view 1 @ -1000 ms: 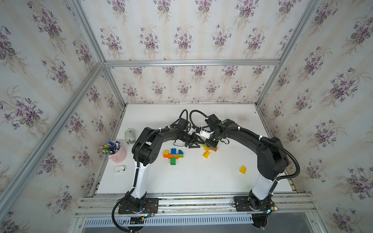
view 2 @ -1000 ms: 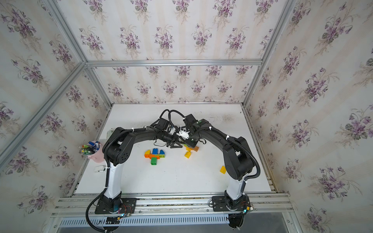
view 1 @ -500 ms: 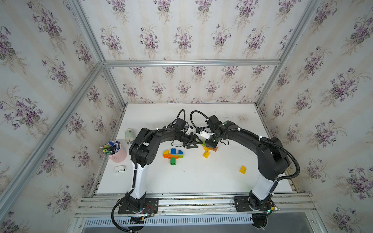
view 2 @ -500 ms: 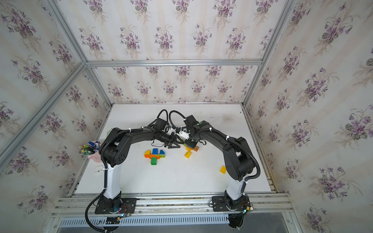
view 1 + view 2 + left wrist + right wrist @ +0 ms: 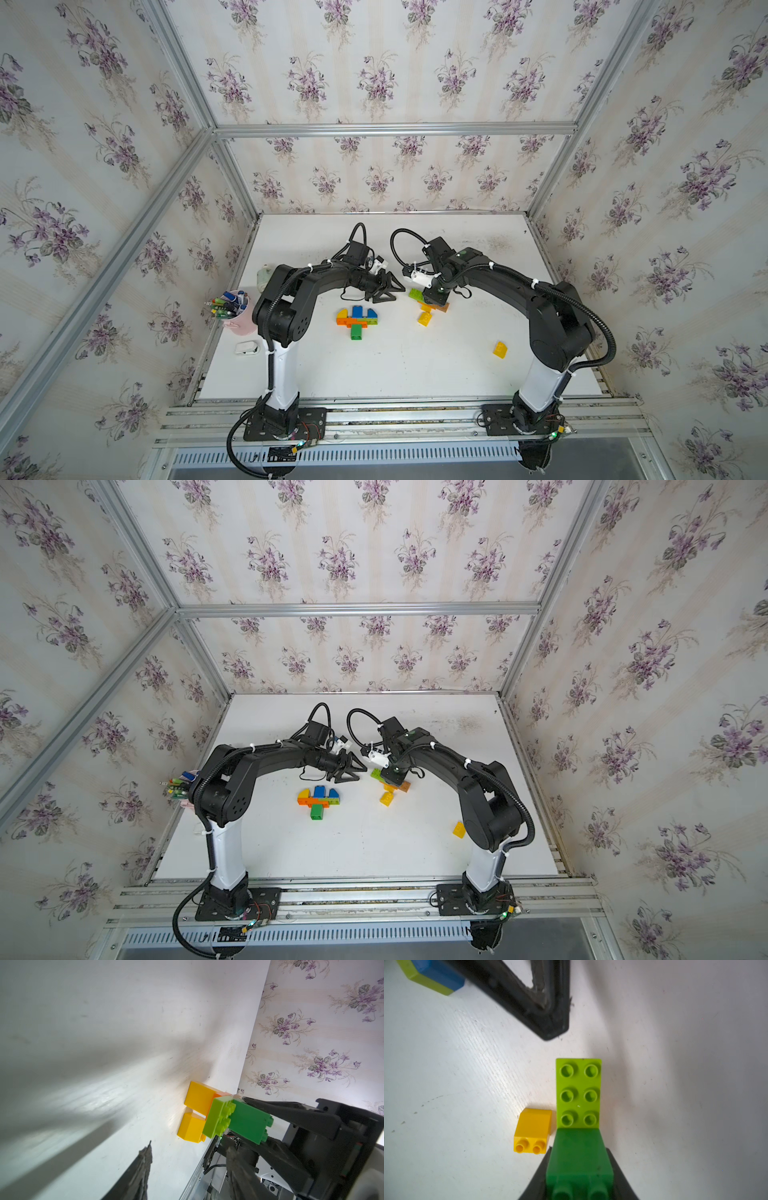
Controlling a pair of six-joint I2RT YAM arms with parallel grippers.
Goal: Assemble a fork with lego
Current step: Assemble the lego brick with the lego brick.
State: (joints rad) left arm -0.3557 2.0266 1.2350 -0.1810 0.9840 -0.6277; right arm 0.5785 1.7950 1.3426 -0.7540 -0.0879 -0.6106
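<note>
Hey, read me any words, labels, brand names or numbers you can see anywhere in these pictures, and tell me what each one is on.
None can be read.
The lego bricks show plain studs, with no lettering visible.
The marker pens in the pink cup may carry print, but they are too small to read.
The white tags on the arms near each claw are too small to tell.
The wallpaper shows only flowers.
</note>
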